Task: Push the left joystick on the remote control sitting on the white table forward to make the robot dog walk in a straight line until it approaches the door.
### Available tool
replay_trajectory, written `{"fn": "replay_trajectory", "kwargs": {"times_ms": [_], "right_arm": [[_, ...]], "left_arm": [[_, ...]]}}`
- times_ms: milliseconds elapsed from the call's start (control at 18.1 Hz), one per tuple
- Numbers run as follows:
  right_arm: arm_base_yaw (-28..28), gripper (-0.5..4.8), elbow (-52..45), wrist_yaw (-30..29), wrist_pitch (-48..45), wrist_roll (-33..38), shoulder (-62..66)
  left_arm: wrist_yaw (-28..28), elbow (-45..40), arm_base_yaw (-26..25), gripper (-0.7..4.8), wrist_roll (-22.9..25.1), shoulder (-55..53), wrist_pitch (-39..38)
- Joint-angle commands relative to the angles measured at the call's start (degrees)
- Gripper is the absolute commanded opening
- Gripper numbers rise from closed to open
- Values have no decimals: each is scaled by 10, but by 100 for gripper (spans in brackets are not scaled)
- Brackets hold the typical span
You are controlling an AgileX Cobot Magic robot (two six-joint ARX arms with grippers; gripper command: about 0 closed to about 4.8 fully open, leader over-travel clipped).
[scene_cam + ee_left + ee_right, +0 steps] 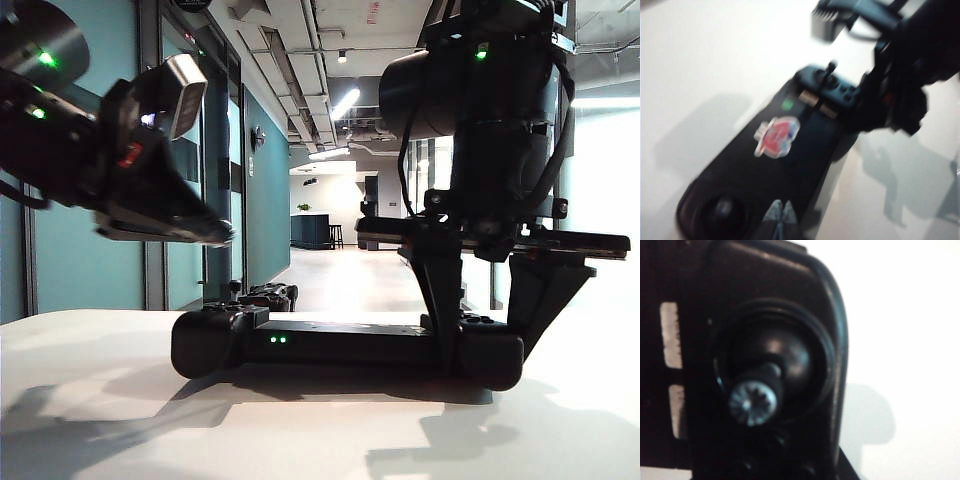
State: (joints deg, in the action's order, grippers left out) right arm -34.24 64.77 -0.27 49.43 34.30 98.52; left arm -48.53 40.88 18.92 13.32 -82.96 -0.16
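We see the remote control [345, 345] lying flat on the white table [300, 430], its long axis running side to side across the exterior view, two green lights facing that camera. The right gripper [490, 330] stands over its right end, one finger [440, 300] in front of the bulky grip and the other [540, 300] just past it; the fingers bracket that end, spread apart, though we cannot tell whether their pads touch it. Directly beneath them, in the right wrist view, a thumbstick [754, 401] rises from its round well, its ribbed metal cap tilted towards the lens.

The left gripper [205, 232] hangs above the remote's left end, clear of it, blurred; its fingertips [780, 215] appear pressed together, cut off by the frame edge. Beyond them the remote stretches lengthwise away. The left joystick [236, 288] is a thin upright stem. Behind it, the robot dog [270, 296] is mostly hidden.
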Motion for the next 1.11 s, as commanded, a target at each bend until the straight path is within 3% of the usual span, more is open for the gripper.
{"fn": "replay_trajectory", "kwargs": {"times_ms": [55, 442, 608, 718, 884, 995, 1105], "right_arm": [[0, 75, 1, -7, -2, 0, -1], [0, 75, 1, -7, -3, -3, -1], [0, 75, 1, -7, -2, -5, -1], [0, 75, 1, -7, -2, -11, -1], [0, 75, 1, -7, -2, -12, -1], [0, 75, 1, -7, -2, -12, -1], [0, 75, 1, -7, -3, -12, -1]], "left_arm": [[-48, 0, 0, -6, 4, -30, 58], [-23, 0, 0, -5, -3, -59, 80], [22, 3, 0, -5, -4, -45, 68], [37, 34, 0, -6, 9, -23, 6], [66, 97, 0, -6, 84, -22, -122], [45, 108, 0, -6, 120, -23, -168], [33, 108, 0, -6, 125, -35, -187]]}}
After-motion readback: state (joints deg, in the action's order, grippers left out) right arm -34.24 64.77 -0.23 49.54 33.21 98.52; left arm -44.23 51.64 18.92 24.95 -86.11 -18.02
